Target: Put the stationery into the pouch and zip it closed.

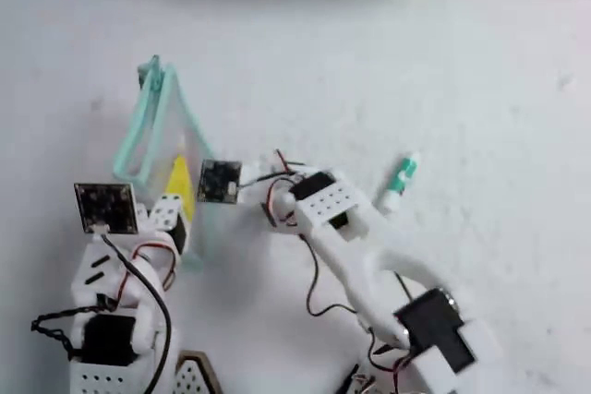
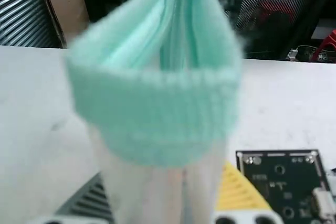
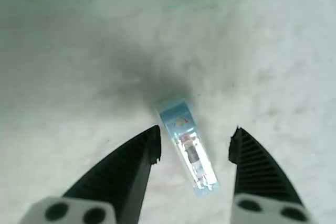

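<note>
Right hand (image 3: 195,132) wide open astride clear blue item (image 3: 188,153), wrist view; pouch (image 1: 132,140) gaping, high view.

White table (image 1: 462,62), window blinds (image 2: 21,9) beyond its edge.

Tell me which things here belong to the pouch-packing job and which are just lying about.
Job: pouch; small clear blue item; green-and-white stick on the table.
Lying about: dark tan-edged object at the table's near edge; red object behind the table.
</note>
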